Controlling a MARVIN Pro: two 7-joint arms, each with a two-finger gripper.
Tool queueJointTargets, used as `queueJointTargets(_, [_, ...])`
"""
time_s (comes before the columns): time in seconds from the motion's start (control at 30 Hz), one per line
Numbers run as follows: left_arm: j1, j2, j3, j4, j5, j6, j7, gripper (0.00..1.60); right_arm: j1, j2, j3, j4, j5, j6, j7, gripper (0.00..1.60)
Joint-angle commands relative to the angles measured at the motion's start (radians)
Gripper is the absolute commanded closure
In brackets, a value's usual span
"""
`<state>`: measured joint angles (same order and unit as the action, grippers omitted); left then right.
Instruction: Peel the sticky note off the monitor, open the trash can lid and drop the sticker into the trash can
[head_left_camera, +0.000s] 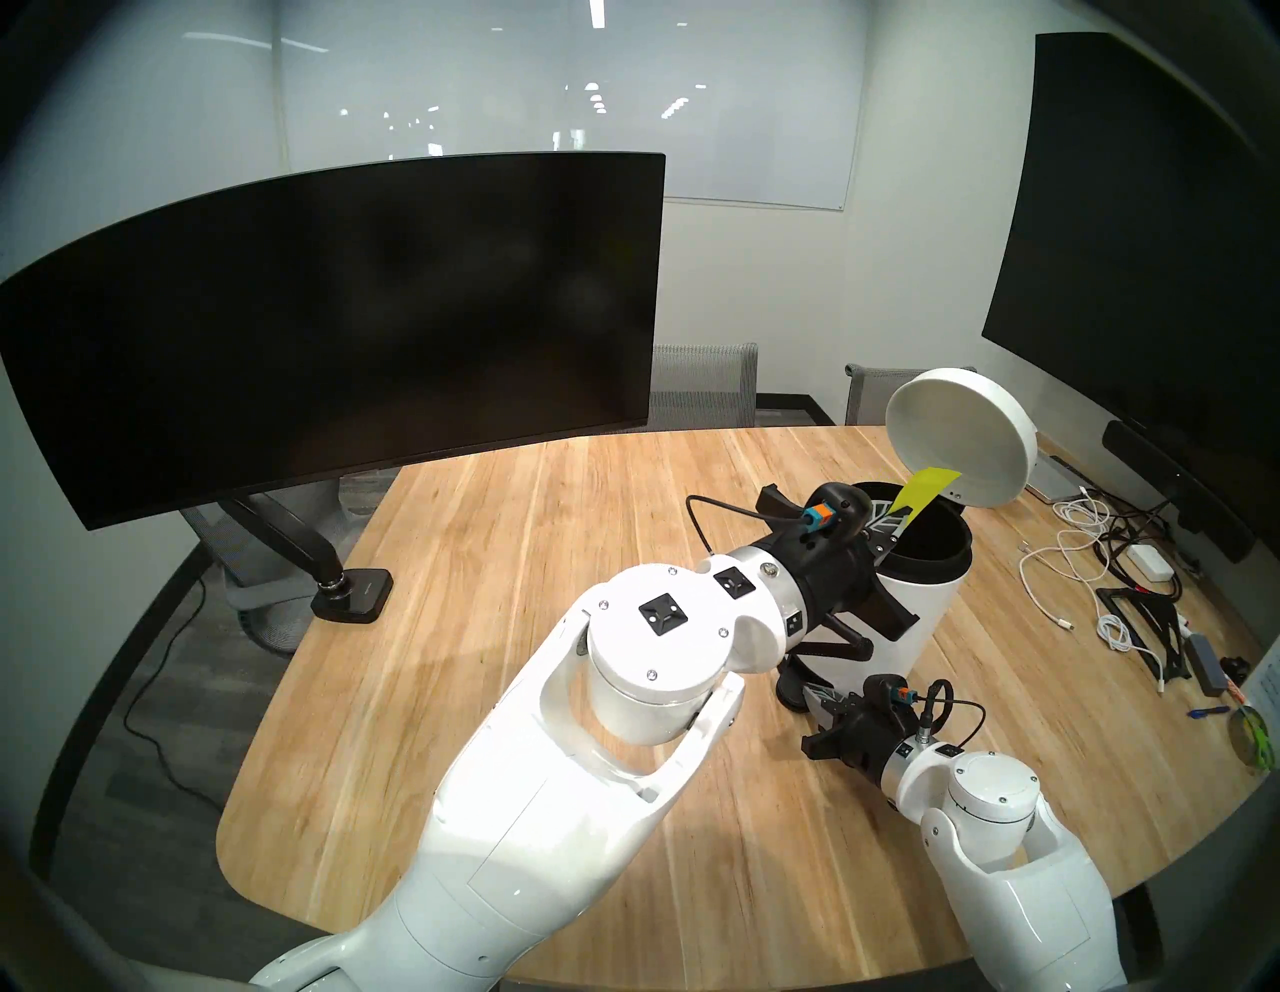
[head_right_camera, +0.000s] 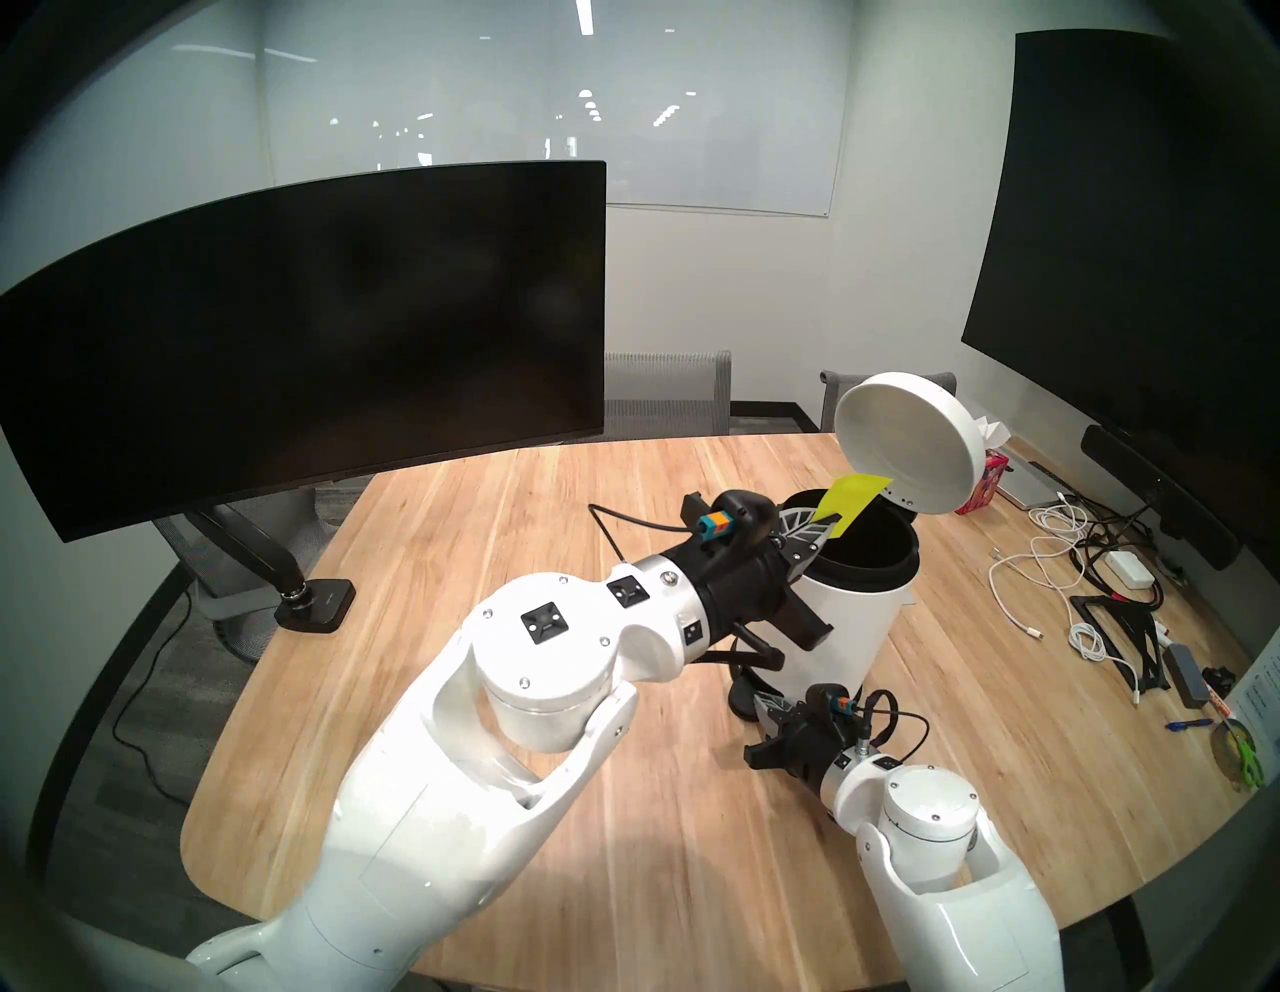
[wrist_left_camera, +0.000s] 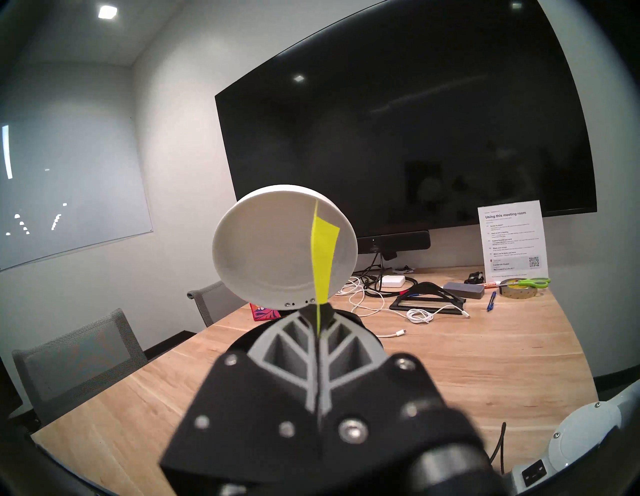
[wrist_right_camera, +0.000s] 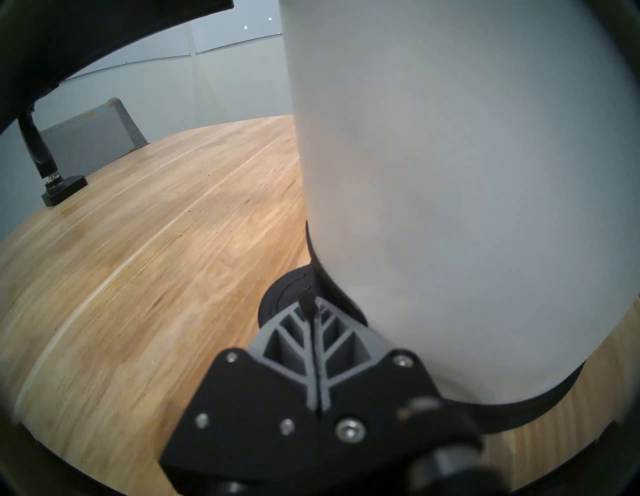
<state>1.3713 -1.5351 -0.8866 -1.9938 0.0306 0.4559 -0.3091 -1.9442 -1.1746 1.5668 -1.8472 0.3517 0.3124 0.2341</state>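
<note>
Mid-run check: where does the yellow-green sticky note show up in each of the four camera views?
Head stereo left: sticky note, right of centre, over the trash can's mouth, pinched in the left claw.
Head stereo right: same spot, slightly further left.
Left wrist: centre, edge-on, a thin upright strip.
Right wrist: not in view.
Shared landmark: the raised white lid just behind it.

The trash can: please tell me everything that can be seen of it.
The trash can is a small white cylinder with a black inner rim and a black base ring, and looks like plastic or painted metal. It stands upright on the wooden table. Its round white lid is tipped up and back. The right gripper, shut, presses its black pedal.
</note>
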Motion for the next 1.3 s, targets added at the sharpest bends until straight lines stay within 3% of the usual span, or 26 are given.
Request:
queueJointTargets(0.0, [-0.078, -0.073, 0.014, 0.038, 0.000, -0.012, 0.026, 1.60, -0.003, 0.000, 0.001, 0.029, -0.001, 0.016, -0.008, 1.60])
queueJointTargets(0.73, [-0.201, -0.172, 0.046, 0.208, 0.025, -0.029, 0.071, 1.60, -0.002, -0.006, 0.005, 0.036, 0.000, 0.001, 0.002, 1.60])
queueJointTargets(1.27, [-0.200, -0.162, 0.054, 0.258, 0.025, -0.033, 0.092, 1.60, 0.005, -0.012, 0.007, 0.039, -0.001, -0.001, 0.007, 1.60])
